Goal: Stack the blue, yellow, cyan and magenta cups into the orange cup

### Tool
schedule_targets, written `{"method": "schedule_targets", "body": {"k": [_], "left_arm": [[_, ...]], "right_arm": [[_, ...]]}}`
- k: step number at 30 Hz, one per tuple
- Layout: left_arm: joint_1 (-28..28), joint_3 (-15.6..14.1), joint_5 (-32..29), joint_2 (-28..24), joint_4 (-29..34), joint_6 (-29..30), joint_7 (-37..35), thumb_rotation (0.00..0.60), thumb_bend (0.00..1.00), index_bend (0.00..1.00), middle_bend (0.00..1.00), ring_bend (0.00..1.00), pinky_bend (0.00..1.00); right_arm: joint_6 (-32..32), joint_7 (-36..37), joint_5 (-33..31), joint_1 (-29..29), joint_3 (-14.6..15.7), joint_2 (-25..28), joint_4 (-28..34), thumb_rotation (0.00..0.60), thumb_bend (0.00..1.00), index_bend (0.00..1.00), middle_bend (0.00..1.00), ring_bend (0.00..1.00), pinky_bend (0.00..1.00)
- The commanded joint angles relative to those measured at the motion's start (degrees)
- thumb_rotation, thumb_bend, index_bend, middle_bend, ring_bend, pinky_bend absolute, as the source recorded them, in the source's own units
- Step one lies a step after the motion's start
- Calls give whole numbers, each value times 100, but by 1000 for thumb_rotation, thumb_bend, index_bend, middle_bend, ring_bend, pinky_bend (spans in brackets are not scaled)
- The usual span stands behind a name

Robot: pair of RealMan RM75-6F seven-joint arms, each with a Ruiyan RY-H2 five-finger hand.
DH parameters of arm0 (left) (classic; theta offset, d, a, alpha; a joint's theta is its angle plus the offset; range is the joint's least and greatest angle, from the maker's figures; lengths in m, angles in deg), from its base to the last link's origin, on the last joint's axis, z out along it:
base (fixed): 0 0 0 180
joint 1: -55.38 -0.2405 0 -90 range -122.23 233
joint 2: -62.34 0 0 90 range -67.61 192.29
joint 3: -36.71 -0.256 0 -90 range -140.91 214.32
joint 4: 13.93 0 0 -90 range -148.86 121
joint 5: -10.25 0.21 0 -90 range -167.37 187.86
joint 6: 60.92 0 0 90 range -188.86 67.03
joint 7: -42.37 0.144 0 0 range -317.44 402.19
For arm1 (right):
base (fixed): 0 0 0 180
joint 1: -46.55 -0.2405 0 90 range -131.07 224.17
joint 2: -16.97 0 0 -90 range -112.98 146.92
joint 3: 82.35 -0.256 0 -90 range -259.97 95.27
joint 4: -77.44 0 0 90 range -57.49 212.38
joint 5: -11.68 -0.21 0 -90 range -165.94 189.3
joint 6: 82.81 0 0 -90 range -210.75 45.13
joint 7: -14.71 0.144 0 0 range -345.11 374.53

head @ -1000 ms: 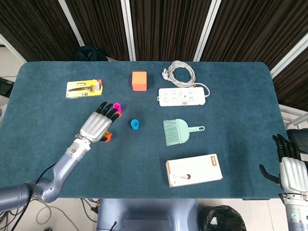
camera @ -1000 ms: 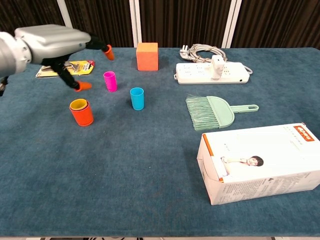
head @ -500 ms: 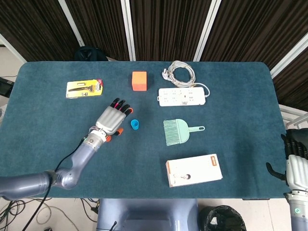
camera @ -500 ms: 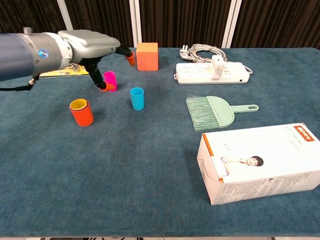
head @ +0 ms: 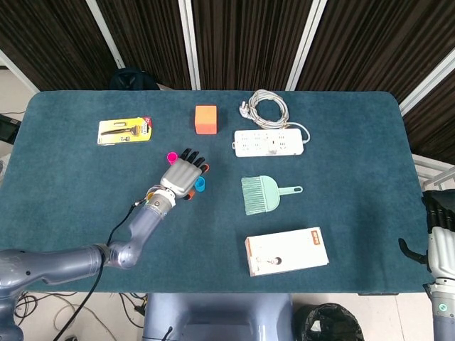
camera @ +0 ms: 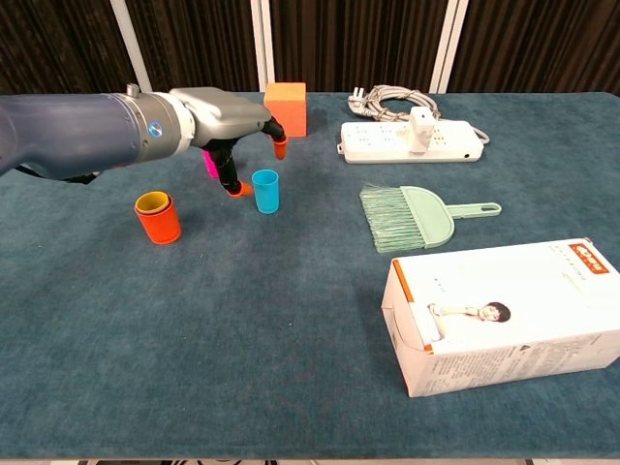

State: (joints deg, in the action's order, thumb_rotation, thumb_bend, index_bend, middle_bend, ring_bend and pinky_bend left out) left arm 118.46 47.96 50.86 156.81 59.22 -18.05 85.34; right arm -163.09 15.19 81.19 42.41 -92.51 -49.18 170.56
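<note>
Left robot hand (camera: 235, 121) is held spread and empty just left of the cyan cup (camera: 265, 191), with the magenta cup (head: 171, 157) partly hidden behind it. Yellow cup (camera: 151, 202) is nested in the orange cup (camera: 159, 223). Nearby are seen an orange block (camera: 286, 108) and a brush (camera: 412, 215) on the worktop (camera: 252, 329). Right robot hand (head: 442, 245) is seen at the edge; its state cannot be told.

Silver left hand (camera: 218, 111) — black fingers (camera: 231, 172), orange-tipped.

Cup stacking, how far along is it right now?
Done: the yellow cup sits inside the orange cup; whether a blue one lies beneath it can't be seen. In hand: nothing yet; the left hand hovers open beside the cyan cup. Left: the cyan cup and the magenta cup, both standing on the table.
</note>
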Motion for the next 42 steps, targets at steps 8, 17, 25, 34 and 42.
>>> {"method": "schedule_targets", "body": {"k": [8, 17, 25, 34, 42], "left_arm": [[120, -131, 15, 287, -392, 52, -52, 600, 269, 338, 124, 0, 0], [201, -163, 85, 427, -554, 78, -62, 600, 286, 385, 143, 0, 0], [226, -228, 92, 464, -627, 116, -14, 600, 305, 416, 169, 0, 0], [252, -249, 87, 486, -634, 147, -15, 600, 341, 466, 185, 0, 0], [220, -182, 162, 352, -433, 261, -152, 600, 358, 466, 186, 0, 0]], "right_arm": [[7, 28, -39, 5, -24, 0, -44, 600, 343, 46, 44, 77, 36], [94, 51, -144, -19, -54, -33, -151, 600, 344, 47, 45, 77, 36], [118, 94, -206, -20, -87, -45, -207, 600, 343, 47, 45, 77, 36], [155, 132, -234, -19, -93, -53, -234, 600, 344, 48, 44, 77, 36], [184, 150, -245, -29, -103, -55, -252, 600, 344, 48, 45, 77, 36]]}}
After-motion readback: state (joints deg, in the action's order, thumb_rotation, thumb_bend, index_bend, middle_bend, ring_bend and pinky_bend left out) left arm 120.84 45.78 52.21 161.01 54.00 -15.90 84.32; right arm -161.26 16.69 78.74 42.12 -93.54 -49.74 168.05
